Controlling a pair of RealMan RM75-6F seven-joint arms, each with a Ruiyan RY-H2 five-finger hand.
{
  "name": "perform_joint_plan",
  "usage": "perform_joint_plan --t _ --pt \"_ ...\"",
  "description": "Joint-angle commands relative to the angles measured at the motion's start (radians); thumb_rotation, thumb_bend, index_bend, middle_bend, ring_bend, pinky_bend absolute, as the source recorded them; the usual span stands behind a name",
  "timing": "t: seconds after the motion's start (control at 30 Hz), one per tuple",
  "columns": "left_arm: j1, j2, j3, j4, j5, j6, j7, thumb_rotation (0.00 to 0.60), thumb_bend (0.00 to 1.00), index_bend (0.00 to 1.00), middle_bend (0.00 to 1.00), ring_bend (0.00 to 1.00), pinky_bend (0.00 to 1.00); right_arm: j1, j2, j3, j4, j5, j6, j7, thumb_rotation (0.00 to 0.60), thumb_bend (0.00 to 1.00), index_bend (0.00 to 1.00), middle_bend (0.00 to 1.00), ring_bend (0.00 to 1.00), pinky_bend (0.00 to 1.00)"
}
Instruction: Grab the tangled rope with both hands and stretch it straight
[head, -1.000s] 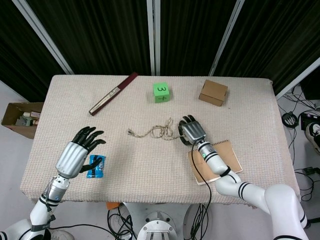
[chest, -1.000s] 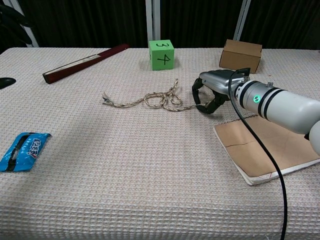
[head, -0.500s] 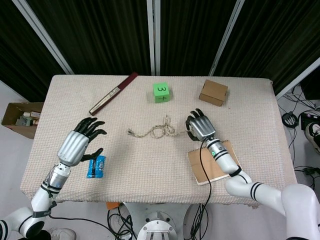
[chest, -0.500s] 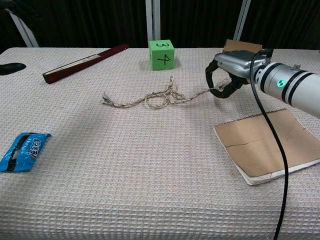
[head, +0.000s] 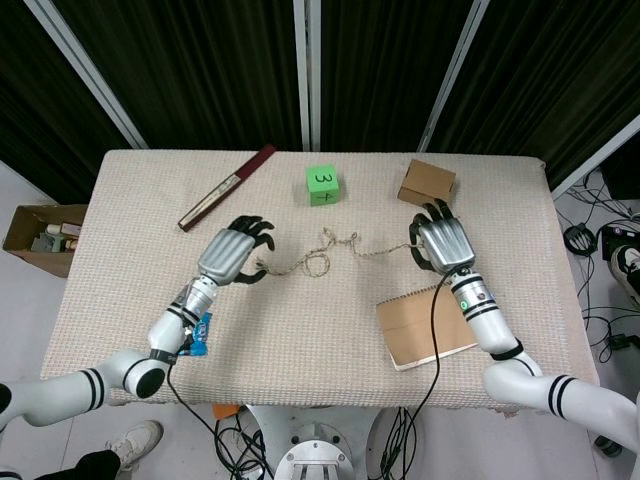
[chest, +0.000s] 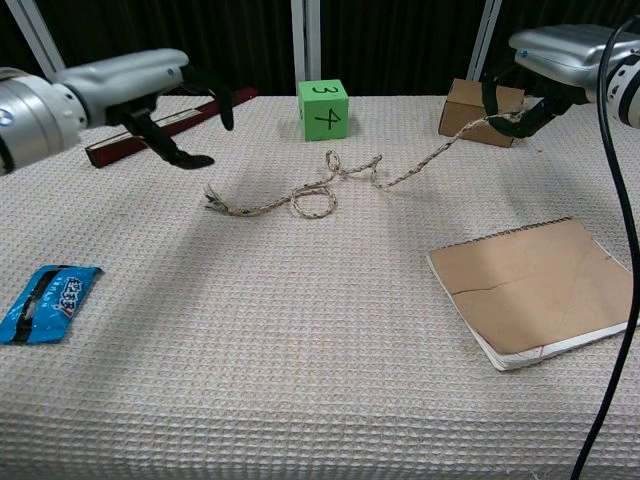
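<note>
The tangled rope (head: 320, 262) lies mid-table with a loop and a knot in its middle (chest: 315, 203). My right hand (head: 440, 245) grips the rope's right end and holds it lifted off the cloth, close to the cardboard box; in the chest view this hand (chest: 550, 60) is at the top right with the rope slanting down from it. My left hand (head: 232, 255) hovers with fingers spread just above the rope's frayed left end, holding nothing. The chest view shows that hand (chest: 150, 85) above the table, its fingertips (chest: 190, 160) near the rope's left end but apart from it.
A green cube (head: 321, 185) stands behind the rope. A cardboard box (head: 426, 182) sits at the back right, a brown notebook (head: 425, 325) at the front right. A dark red flat stick (head: 225, 188) lies at the back left, a blue packet (chest: 45, 300) at the front left.
My right hand has risen and moved right and back with the rope's end, pulling part of the tangle out. My left hand has swung from the front left to the rope's left end.
</note>
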Motion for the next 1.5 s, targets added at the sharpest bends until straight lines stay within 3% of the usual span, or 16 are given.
perform_joint_plan --t 0.03,0.3,0.6,1.03,1.5 --pt "-0.059 -0.094 0.005 0.100 -0.073 -0.055 0.085 0.600 0.26 0.43 0.19 0.11 0.13 -0.004 0.000 -0.002 0.000 0.008 0.004 0.002 0.600 0.48 0.69 0.36 0.12 0.12" --pt "-0.070 -0.208 0.026 0.223 -0.155 -0.060 0.139 0.600 0.28 0.43 0.19 0.11 0.13 -0.007 -0.009 -0.011 0.023 0.019 0.000 0.022 0.600 0.49 0.69 0.36 0.12 0.12" --pt "-0.084 -0.280 0.027 0.305 -0.164 -0.048 0.136 0.600 0.34 0.47 0.19 0.11 0.13 -0.010 -0.021 -0.021 0.056 0.017 -0.006 0.047 0.600 0.49 0.69 0.36 0.12 0.12" --pt "-0.091 -0.305 0.026 0.352 -0.174 -0.067 0.121 0.600 0.40 0.52 0.19 0.11 0.13 -0.011 -0.025 -0.026 0.069 0.013 -0.007 0.060 0.600 0.49 0.69 0.36 0.12 0.12" --pt "-0.070 -0.281 0.028 0.336 -0.155 -0.027 0.103 0.600 0.55 0.59 0.19 0.11 0.13 -0.022 -0.014 -0.038 0.070 0.003 -0.005 0.073 0.600 0.49 0.69 0.36 0.12 0.13"
